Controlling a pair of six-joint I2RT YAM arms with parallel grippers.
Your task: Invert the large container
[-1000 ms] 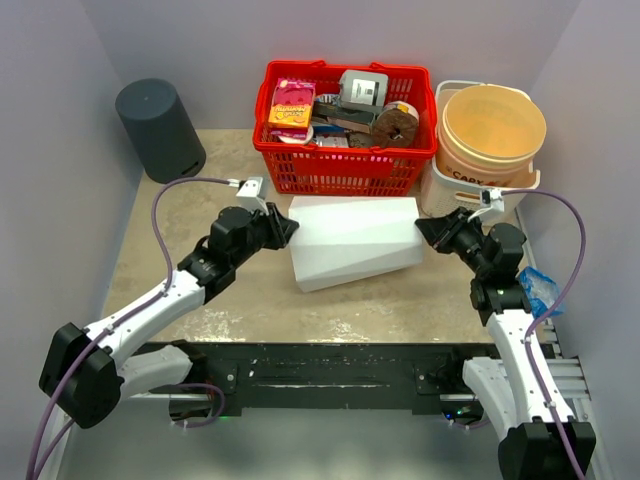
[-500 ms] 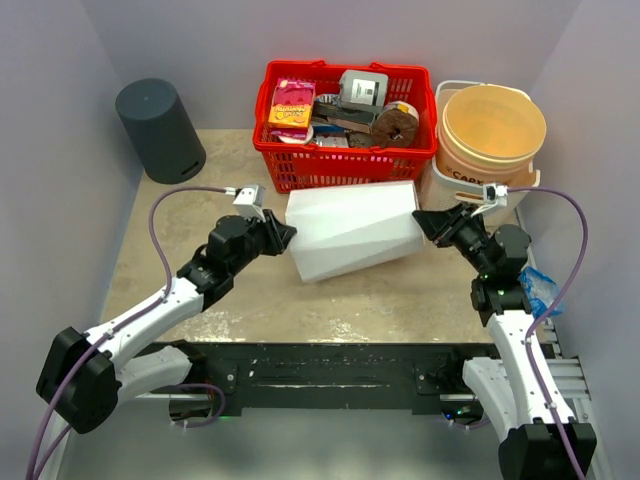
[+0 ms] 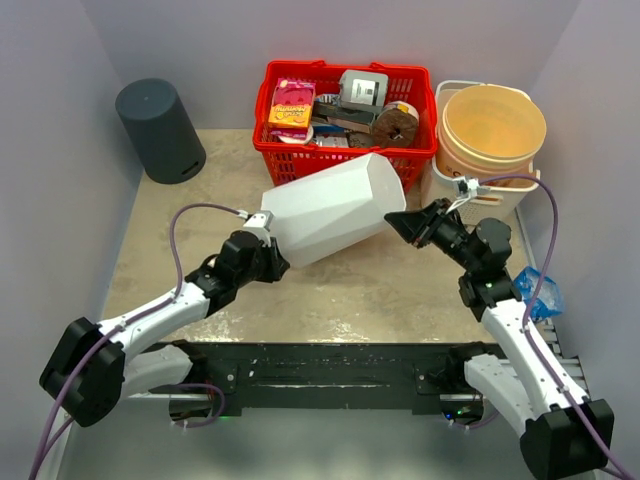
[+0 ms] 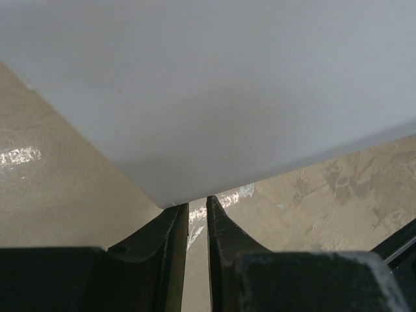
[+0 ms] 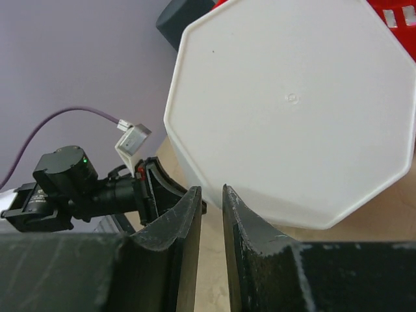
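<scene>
white container [image 3: 330,208] tilted off the table — left gripper [image 3: 268,262] nearly closed, empty, touching its lower edge, right gripper [image 3: 398,222] fingers near-together, empty, at its base

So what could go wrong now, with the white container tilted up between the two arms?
1. The white container is tilted, and neither tool seems to clamp it. The left tool sits at its lower edge and the right tool below its base, both nearly closed, so it may slip and drop back.
2. Its raised end is near the red basket and might bump it while turning.
</scene>
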